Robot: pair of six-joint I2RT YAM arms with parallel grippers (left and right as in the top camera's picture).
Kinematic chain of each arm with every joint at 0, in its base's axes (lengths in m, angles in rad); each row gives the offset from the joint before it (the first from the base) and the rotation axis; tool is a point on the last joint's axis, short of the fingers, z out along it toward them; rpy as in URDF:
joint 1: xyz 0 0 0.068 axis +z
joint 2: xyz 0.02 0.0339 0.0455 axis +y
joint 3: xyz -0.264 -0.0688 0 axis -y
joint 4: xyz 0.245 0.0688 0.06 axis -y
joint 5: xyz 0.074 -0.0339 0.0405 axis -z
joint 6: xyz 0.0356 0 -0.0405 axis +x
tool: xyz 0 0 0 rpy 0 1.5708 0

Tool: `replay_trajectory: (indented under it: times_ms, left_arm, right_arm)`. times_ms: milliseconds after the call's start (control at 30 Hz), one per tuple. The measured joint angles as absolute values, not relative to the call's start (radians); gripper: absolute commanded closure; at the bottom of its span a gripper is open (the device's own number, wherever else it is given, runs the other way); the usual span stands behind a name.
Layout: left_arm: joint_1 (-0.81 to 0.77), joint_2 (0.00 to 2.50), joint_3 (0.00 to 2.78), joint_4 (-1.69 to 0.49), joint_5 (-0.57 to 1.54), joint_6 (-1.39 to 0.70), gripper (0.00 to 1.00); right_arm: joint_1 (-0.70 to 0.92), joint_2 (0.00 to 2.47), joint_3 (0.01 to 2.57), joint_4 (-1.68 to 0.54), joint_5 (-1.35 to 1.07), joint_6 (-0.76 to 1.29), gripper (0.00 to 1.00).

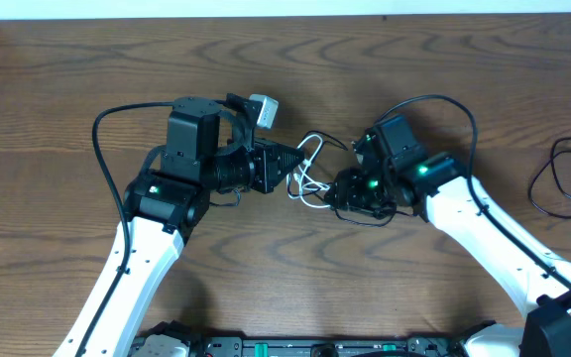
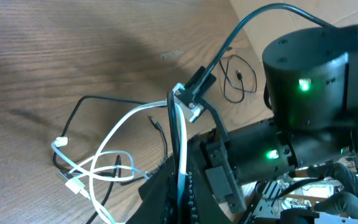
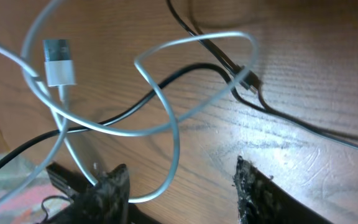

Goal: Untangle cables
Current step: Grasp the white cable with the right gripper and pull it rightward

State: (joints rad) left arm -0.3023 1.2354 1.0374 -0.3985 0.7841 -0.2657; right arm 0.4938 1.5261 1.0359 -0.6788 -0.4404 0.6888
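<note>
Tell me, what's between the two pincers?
Loops of white cable tangled with black cable. The overhead view shows them between the left pincer, shut on the white cable, and the open right pincer.

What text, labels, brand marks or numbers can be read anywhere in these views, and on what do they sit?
None can be read.
Silver-tipped USB plug of the thin white cable: no marking visible.
Black cylindrical arm housing: only green lights, no lettering.
Brown wooden table: bare grain, no print.
</note>
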Motion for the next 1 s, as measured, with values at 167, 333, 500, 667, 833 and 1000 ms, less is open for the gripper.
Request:
replay_trajectory:
  times_ms: [167, 333, 500, 667, 833, 1000]
  left_arm:
    - [-0.302, 1.235, 1.037, -0.398, 0.784, -0.266, 0.93]
    - [-0.302, 1.235, 1.037, -0.397, 0.784, -0.266, 0.93]
    - [-0.302, 1.235, 1.037, -0.397, 0.784, -0.266, 0.92]
    - [-0.302, 1.235, 1.037, -0.397, 0.778, -0.265, 0.92]
    - [-0.302, 1.235, 1.037, -0.4, 0.767, -0.25, 0.92]
    - [-0.278, 1.235, 1.037, -0.459, 0.699, -0.235, 0.92]
  right_arm:
    - [0.538, 1.526, 1.005, -0.645, -0.362, 0.891, 0.62]
    - [0.559, 1.525, 0.917, -0.484, -0.325, 1.06, 0.71]
    - [0.564, 1.525, 0.853, -0.416, -0.321, 1.121, 0.91]
    - [0.565, 1.525, 0.818, -0.471, -0.277, 1.075, 0.99]
    - [0.532, 1.525, 0.81, -0.621, -0.062, 1.005, 0.99]
    - [0.414, 1.525, 0.809, -0.672, 0.183, 0.96, 0.99]
